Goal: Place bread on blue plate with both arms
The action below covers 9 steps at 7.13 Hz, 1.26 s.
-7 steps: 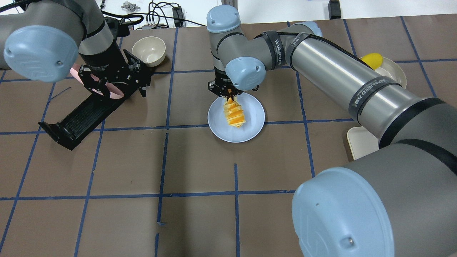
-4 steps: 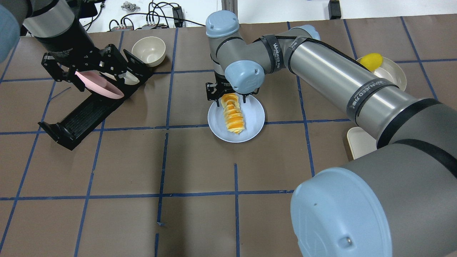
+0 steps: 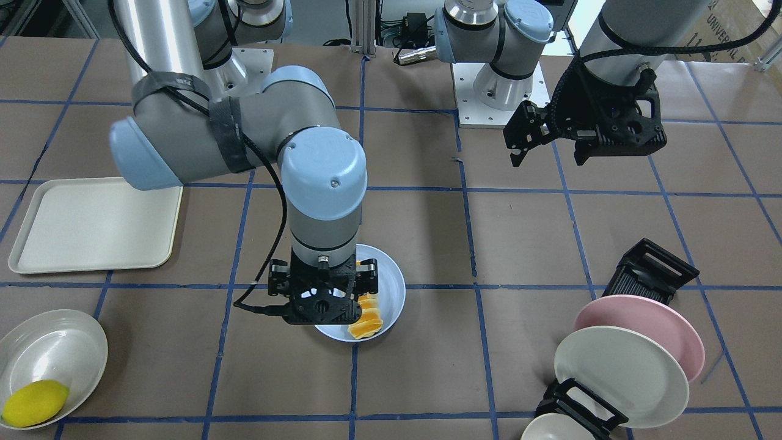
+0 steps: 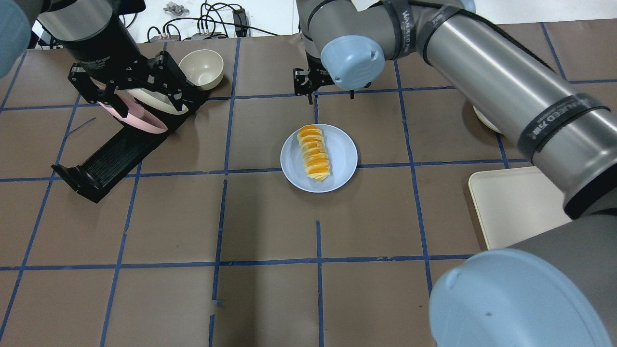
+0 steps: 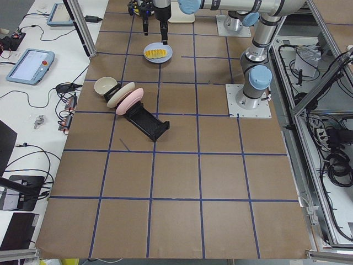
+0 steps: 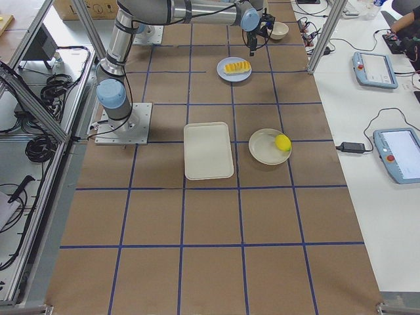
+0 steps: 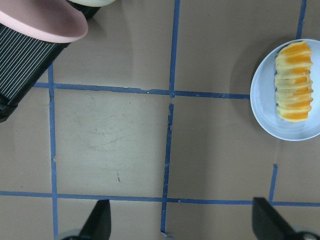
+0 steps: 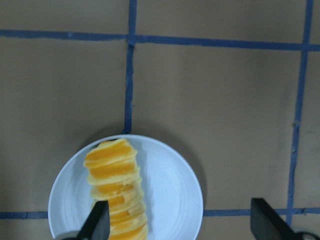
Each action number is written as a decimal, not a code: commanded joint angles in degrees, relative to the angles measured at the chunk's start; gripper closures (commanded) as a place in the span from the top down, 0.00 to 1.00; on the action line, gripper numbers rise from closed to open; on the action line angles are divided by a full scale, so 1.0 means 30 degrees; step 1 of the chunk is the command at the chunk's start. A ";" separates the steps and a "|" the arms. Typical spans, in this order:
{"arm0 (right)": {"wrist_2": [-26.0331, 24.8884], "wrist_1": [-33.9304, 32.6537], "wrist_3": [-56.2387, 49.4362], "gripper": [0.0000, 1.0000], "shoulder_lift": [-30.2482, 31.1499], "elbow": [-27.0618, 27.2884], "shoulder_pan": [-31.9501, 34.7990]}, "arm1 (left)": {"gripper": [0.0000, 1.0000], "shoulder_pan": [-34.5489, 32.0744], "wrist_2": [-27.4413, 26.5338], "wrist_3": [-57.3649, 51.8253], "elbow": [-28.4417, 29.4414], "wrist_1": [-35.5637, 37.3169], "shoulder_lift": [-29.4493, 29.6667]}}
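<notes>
The bread (image 4: 314, 153), a ridged orange and cream loaf, lies flat on the pale blue plate (image 4: 344, 164) at the table's middle. My right gripper (image 4: 330, 94) is open and empty, raised above the plate's far edge. In the right wrist view the bread (image 8: 115, 195) and plate (image 8: 170, 195) lie below the spread fingers (image 8: 97, 222). My left gripper (image 4: 140, 99) is open and empty, high over the bare table beside the dish rack at the far left. Its wrist view shows the bread (image 7: 295, 87) on the plate (image 7: 265, 95) far off to one side.
A black dish rack (image 4: 106, 159) holds a pink plate (image 4: 140, 118) and a cream plate (image 3: 617, 373). A cream bowl (image 4: 201, 67) stands behind it. A cream tray (image 4: 511, 202) lies at the right. A yellow lemon (image 3: 33, 400) sits in a white bowl (image 3: 55, 348).
My right gripper has opened, let go of the bread and risen away toward the far side. The bread went from tilted to lying flat. My left gripper rose higher.
</notes>
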<state>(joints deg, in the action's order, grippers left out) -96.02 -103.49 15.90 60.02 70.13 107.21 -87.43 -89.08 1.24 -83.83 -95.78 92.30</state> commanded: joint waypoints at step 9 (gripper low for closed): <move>0.1743 0.7954 -0.4095 0.95 0.7499 0.0464 -0.3304 | 1.00 -0.0037 0.0046 0.0056 0.0435 -0.0505 -0.0533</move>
<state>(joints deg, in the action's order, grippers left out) -91.56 -80.09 5.13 80.75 69.30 97.32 -87.49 -88.94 1.34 -82.60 -97.33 90.64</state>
